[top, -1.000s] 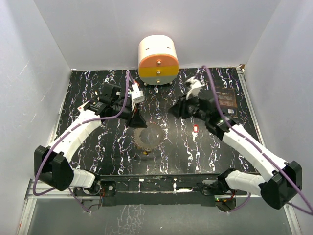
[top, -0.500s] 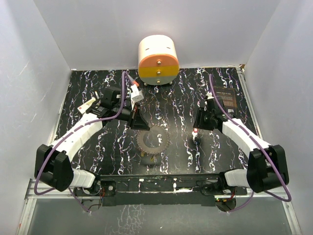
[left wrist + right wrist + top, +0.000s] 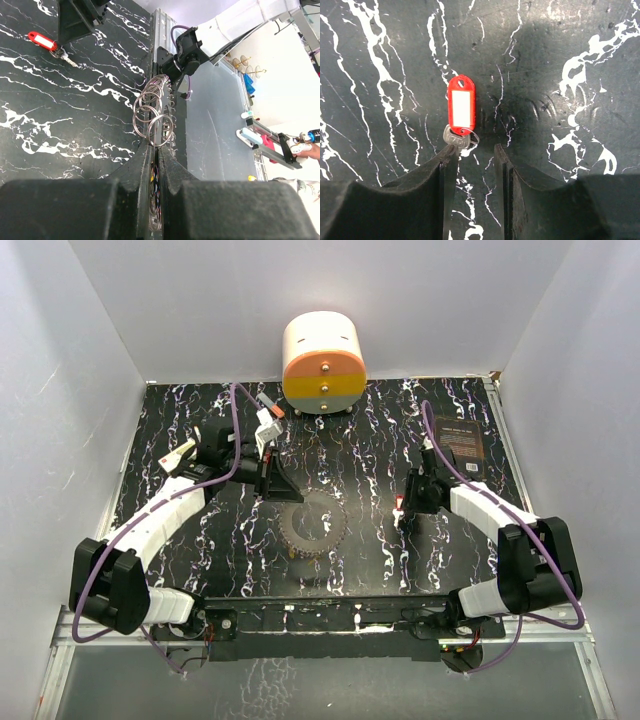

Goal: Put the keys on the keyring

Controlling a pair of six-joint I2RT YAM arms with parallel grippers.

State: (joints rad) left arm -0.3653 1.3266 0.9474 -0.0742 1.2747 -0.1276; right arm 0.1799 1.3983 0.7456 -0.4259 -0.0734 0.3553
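One key [image 3: 461,112], red-tagged, is lying at 3 o'clock from the keyring [image 3: 312,530], well apart. My right pincer [image 3: 474,150] is finishing its drop over it, jaws released beside the key's head. My left pincer [image 3: 156,147] is clenching the keyring, so grasping probably comes next.

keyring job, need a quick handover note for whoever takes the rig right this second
Left pincer: shut on the rim of the keyring, which is held up over the middle of the table.
Right pincer: open and low over the table. The red-tagged key lies just ahead of it, its metal head by one fingertip, not gripped.
Done: the ring is held. No key is on it.
Left: close on the red-tagged key, carry it to the ring and thread it on. I cannot pick out any other keys in these views, so look for them.
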